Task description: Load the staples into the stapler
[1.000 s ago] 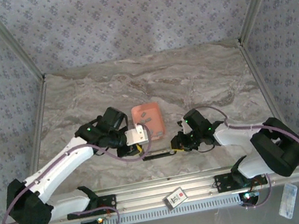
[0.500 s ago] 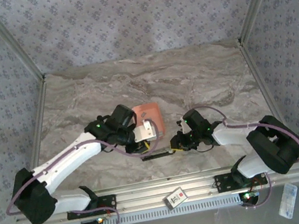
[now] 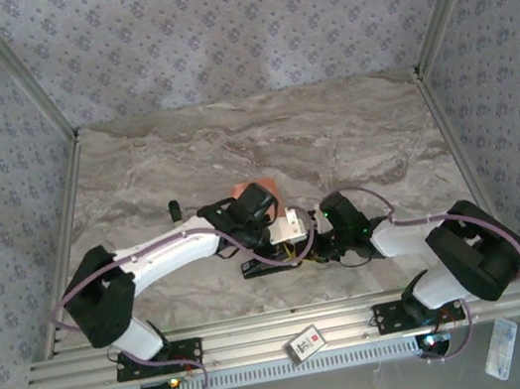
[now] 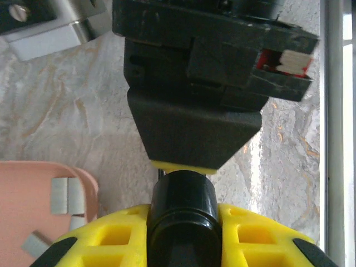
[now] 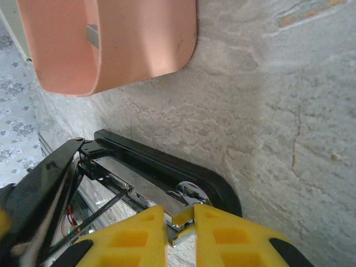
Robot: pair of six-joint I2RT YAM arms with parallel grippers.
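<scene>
Short grey staples (image 4: 61,196) lie in the smooth salmon tray (image 4: 22,211), beside the black, chrome-railed stapler (image 5: 167,164). The outstretched left gripper (image 4: 181,222) clamps its rounded black end; the right gripper (image 5: 179,214), elbow folded, pinches the chrome rail.

Salmon-orange tray (image 5: 111,44), dull grey staples (image 4: 58,196), a black stapler (image 5: 167,160) (shiny silver inside), bright yellow fingers (image 5: 228,236), white arms (image 3: 165,254), a grey-beige marbled table (image 3: 349,128), pale walls (image 3: 231,28) with blue-grey floral print.
</scene>
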